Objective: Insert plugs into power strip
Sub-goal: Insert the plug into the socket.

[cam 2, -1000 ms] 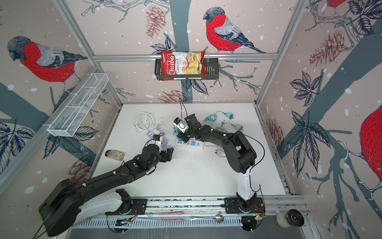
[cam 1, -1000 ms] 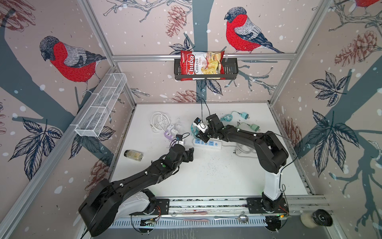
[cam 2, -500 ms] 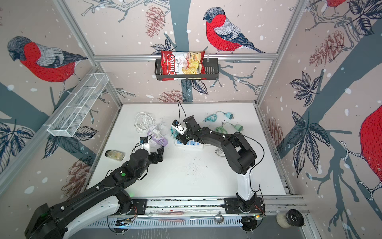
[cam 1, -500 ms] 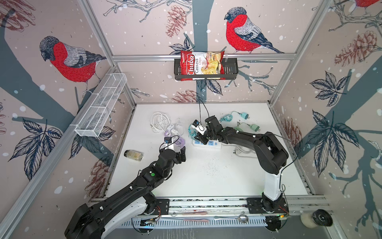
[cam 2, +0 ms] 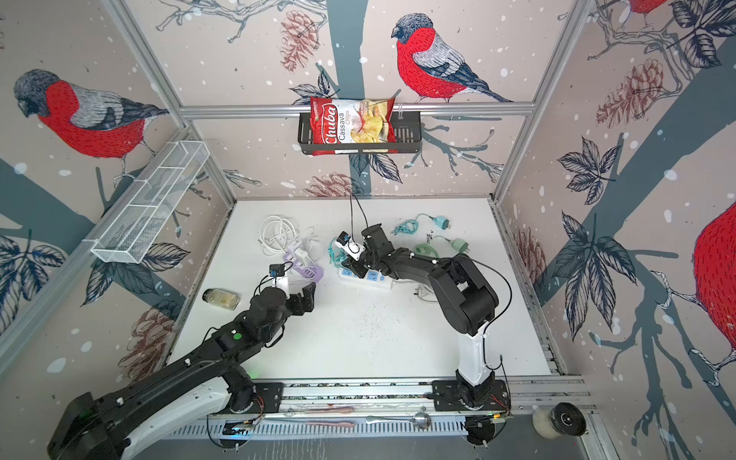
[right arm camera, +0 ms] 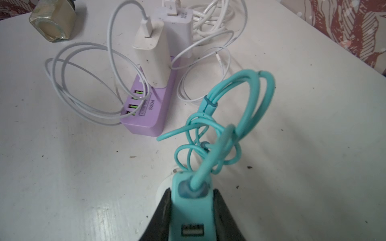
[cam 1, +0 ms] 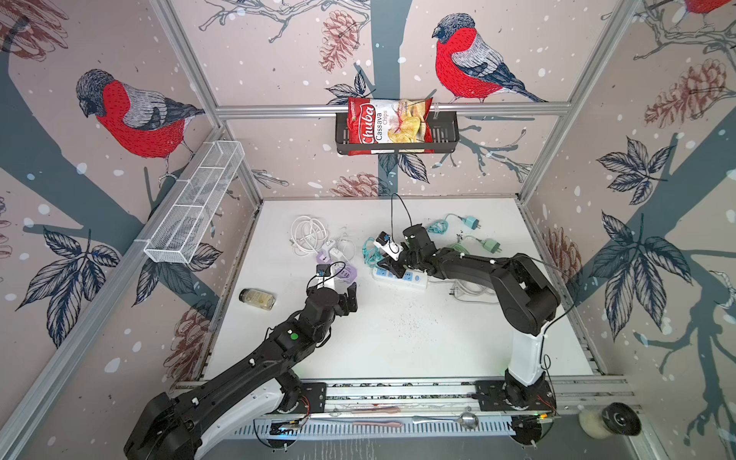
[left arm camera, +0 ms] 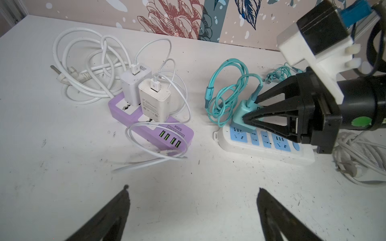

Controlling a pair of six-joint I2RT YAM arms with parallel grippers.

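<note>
Right gripper (left arm camera: 249, 110) was squeezed shut on a small boxy teal plug (left arm camera: 238, 116). It held the plug on the end of a long white power strip with blue sockets (left arm camera: 265, 150). Left gripper (left arm camera: 193, 188) was wide open, holding nothing, over the white table (left arm camera: 62, 167). Two white boxy plugs (left arm camera: 155, 102) stood in a purple power strip (left arm camera: 167, 133) nearby.

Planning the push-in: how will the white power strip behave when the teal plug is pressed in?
The white power strip looks like light plastic lying loose on the table, so it may slide or pivot. The right gripper holds the teal plug at its end socket, so pressing there could tip it. Its cord probably adds little anchoring.
</note>
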